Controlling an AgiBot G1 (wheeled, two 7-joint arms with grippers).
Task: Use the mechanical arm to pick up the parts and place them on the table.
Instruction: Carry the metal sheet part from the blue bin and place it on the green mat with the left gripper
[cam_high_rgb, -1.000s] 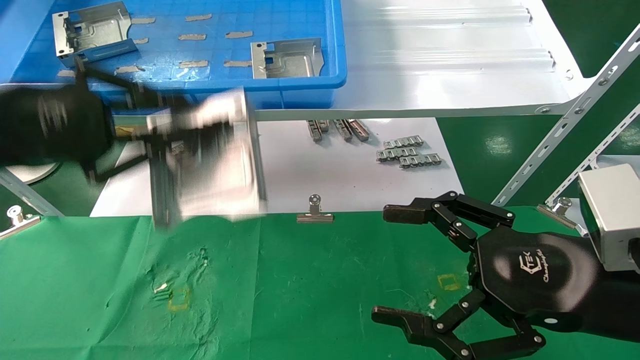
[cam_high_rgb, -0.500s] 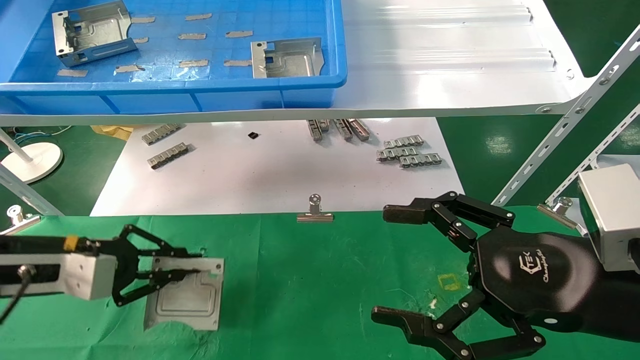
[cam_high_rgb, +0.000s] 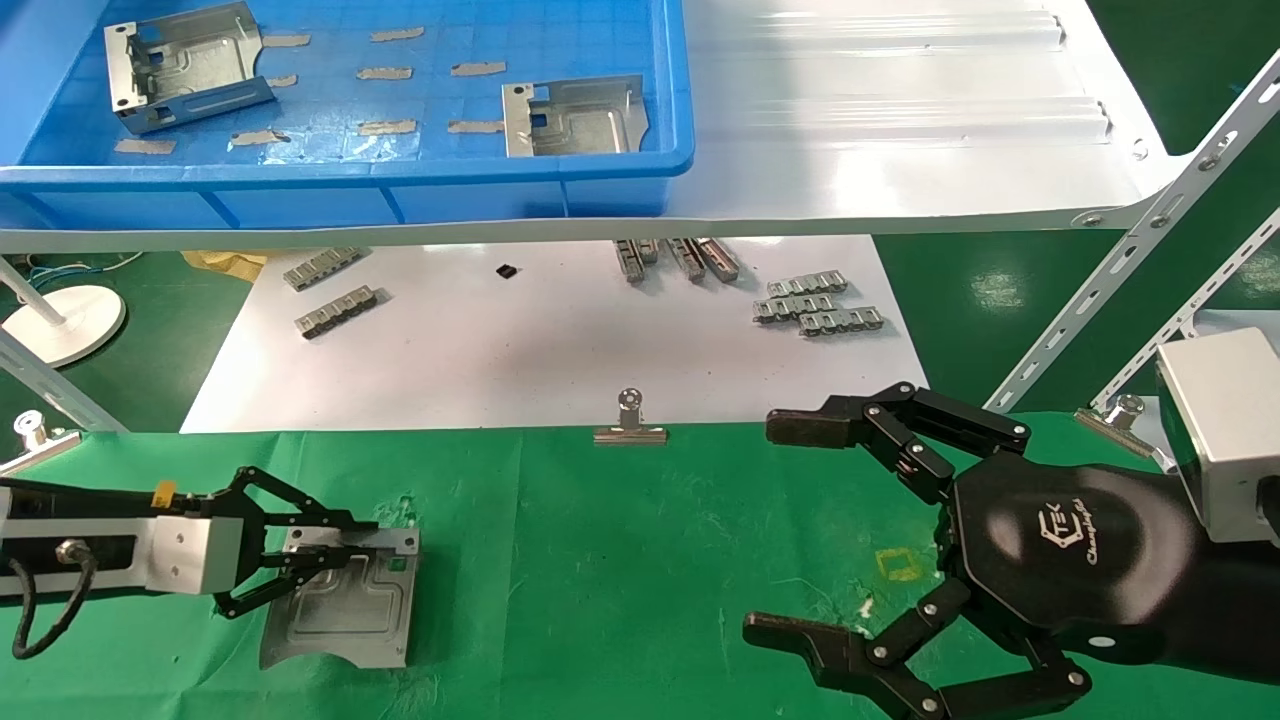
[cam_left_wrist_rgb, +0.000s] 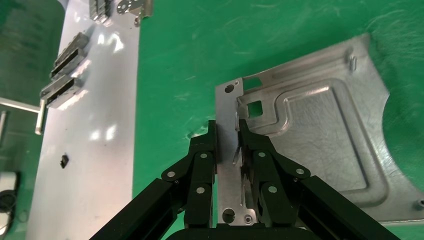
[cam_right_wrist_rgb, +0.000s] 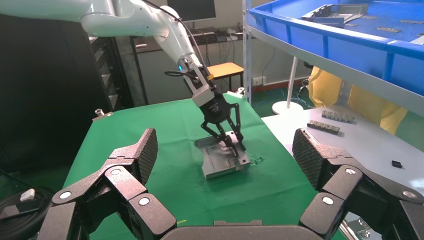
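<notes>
Green table (cam_high_rgb: 620, 560) bears bracket (cam_high_rgb: 345, 610), pinched by left tool (cam_high_rgb: 315, 560).

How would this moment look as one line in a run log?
left gripper: shut on bracket | bracket: on green table | right gripper: open, idle

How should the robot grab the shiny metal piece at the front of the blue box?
Probably by its upright folded edge. The bracket lies flat in the blue bin, so a pincer coming from above can pinch that raised lip, just as the left pincer holds its own part.
</notes>
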